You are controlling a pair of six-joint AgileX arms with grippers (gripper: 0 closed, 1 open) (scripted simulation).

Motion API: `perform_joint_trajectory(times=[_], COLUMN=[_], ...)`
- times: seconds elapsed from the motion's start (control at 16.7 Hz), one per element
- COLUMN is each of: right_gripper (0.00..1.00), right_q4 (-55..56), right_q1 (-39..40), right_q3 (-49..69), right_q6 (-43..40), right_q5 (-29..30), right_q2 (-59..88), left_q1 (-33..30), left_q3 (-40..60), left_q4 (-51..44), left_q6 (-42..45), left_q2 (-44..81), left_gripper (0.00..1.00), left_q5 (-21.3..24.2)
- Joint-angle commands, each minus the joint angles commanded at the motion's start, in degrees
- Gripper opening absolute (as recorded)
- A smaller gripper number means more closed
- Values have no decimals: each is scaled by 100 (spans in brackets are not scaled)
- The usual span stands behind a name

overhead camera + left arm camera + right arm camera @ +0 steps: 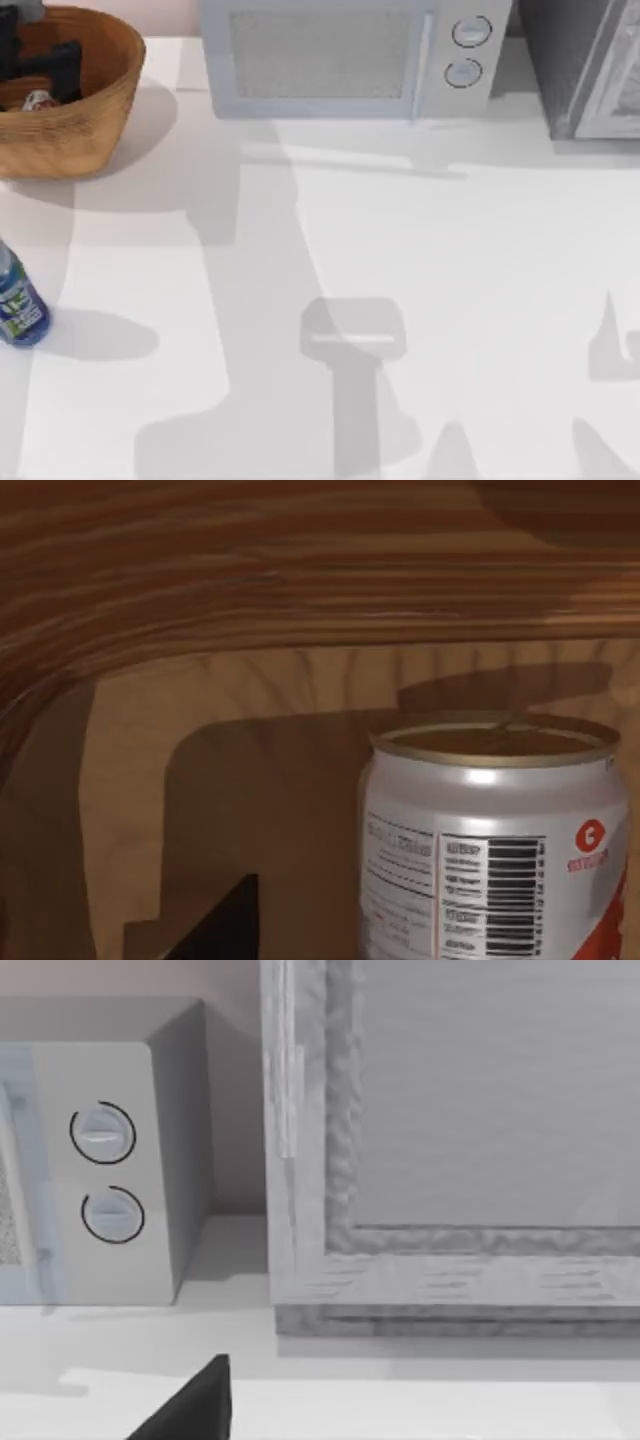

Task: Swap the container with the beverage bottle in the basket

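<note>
Left jaws [45,65] inside basket [110,100], beside container [495,840].

Overhead view spans table [400,300]; left wrist view inside basket [300,600].

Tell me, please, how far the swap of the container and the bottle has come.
Nothing looks done yet. The container stands inside the basket, and the beverage bottle stands on the table at its left edge. In hand: the left end effector is down inside the basket, close to the container. Left to do: lift the container out and put the bottle in.
</note>
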Motion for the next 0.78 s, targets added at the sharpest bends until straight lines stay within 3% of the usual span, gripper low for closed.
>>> perform_joint_trajectory(times=[0.66, 0.78], right_gripper=[100, 100], right_q4=[0, 0], right_q1=[0, 0], right_q3=[0, 0], right_q6=[0, 0], right_q5=[0, 0], right_q2=[0, 0], left_q1=[0, 0], left_q3=[0, 0], left_q4=[0, 0], left_q6=[0, 0], left_q2=[0, 0], left_gripper=[2, 0], left_q5=[0, 0])
